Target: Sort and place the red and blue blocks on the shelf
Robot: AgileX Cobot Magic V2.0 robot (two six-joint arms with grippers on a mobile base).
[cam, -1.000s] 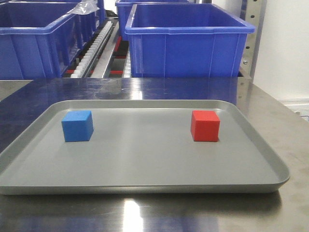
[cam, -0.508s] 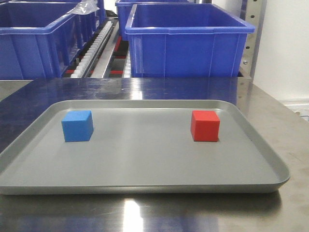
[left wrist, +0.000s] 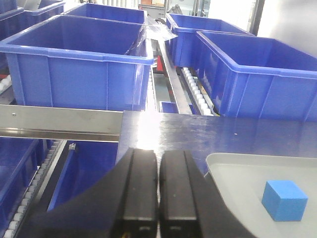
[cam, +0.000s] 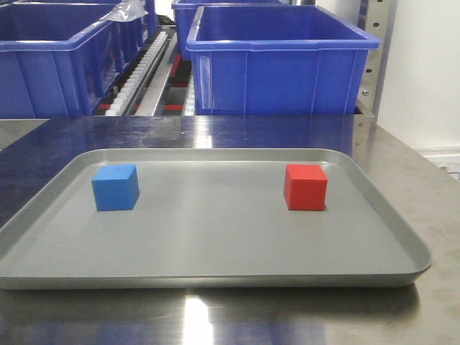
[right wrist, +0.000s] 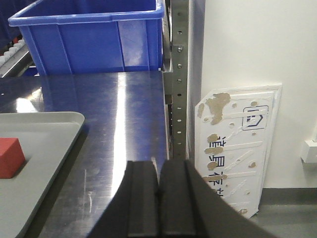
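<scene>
Status: nothing moved this past second | blue block (cam: 115, 187) by tray's (cam: 215, 277) left edge; red block (cam: 305, 187) by right | my left jaws and right jaws closed, empty; sorting unstarted

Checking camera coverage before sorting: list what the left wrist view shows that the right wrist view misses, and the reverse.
Left wrist only: the blue block, the shelf rail and the shut left hand. Right wrist only: the red block, a white panel against the wall and the shut right hand. Both: the grey tray, blue bins and the steel tabletop.
</scene>
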